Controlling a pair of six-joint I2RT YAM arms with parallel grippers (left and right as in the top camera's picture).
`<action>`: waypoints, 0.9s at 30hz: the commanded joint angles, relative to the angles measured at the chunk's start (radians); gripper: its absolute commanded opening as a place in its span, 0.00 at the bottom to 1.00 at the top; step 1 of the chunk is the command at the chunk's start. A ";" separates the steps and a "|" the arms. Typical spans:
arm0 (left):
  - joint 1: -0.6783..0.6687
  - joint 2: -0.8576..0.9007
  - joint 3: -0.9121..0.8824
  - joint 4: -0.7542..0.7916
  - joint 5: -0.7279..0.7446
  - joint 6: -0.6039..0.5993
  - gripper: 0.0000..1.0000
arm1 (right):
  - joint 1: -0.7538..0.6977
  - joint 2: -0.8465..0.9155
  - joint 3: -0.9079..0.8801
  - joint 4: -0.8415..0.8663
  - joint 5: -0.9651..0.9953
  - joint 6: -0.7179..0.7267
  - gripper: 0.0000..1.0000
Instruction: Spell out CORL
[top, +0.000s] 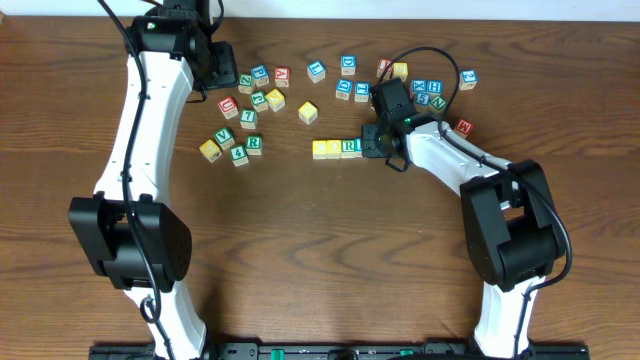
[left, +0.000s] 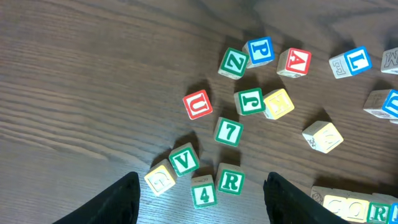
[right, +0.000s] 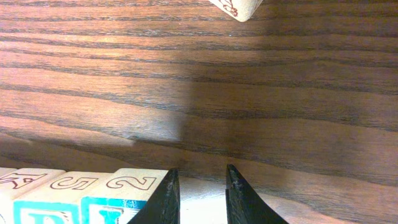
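A row of four blocks (top: 334, 148) lies mid-table: two yellow ones, a green R (top: 349, 146), then a blue one. My right gripper (top: 372, 140) sits at the row's right end. In the right wrist view its fingers (right: 199, 199) are slightly open next to the row's end block (right: 127, 186). A blue L block (top: 316, 70) lies at the back. My left gripper (top: 215, 62) is open and empty, high over the loose blocks (left: 202, 208).
Loose letter blocks lie scattered at the back left, among them U (left: 198, 104), 7 (left: 228, 132), V (left: 184, 160), 4 (left: 204, 193) and another green R (left: 231, 181). More blocks (top: 430, 92) lie behind the right gripper.
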 joint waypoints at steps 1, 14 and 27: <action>-0.012 0.014 -0.006 0.000 0.001 -0.014 0.63 | -0.003 0.014 -0.005 0.002 0.017 -0.010 0.24; -0.097 0.111 -0.008 -0.015 0.083 -0.100 0.46 | -0.080 -0.034 -0.004 -0.051 -0.037 0.053 0.28; -0.108 0.230 -0.020 -0.041 0.272 -0.133 0.08 | -0.089 -0.039 -0.005 -0.082 -0.021 0.063 0.28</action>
